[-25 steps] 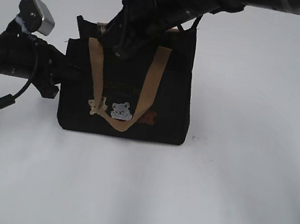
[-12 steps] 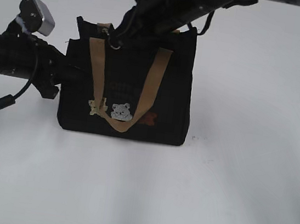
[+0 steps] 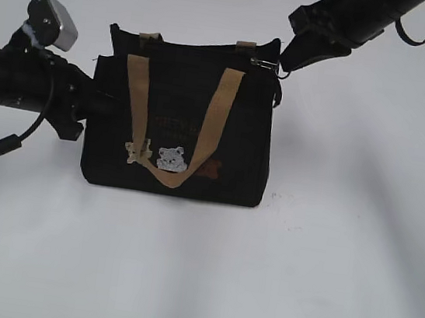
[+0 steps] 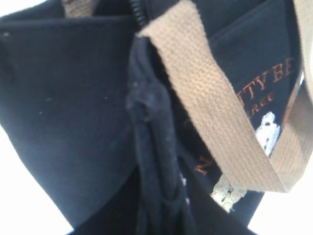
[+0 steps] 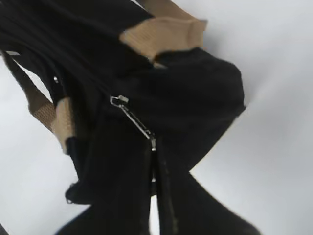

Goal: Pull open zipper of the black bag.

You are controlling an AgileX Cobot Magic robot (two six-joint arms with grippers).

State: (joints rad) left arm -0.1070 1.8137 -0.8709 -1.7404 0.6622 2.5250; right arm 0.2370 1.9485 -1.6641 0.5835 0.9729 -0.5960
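Observation:
The black bag (image 3: pixel 178 123) stands upright on the white table, its tan straps hanging down the front. My right gripper (image 3: pixel 284 62) is at the bag's top right corner, shut on the zipper's metal pull (image 3: pixel 266 63). In the right wrist view the pull (image 5: pixel 134 121) runs slantwise into the closed dark fingertips of the gripper (image 5: pixel 155 161). My left gripper (image 3: pixel 98 105) is at the bag's left side, shut on the fabric. In the left wrist view the pinched side seam (image 4: pixel 151 147) runs down between the jaws, which the cloth mostly hides.
The white table (image 3: pixel 340 262) stretches around the bag on all sides. My left arm (image 3: pixel 19 79) lies low across the left, with its cable looping toward the table's edge. The right arm comes in from the upper right.
My right gripper has shut on the pull and travelled from the bag's top left to its top right corner, drawing the pull along. The left arm has not moved.

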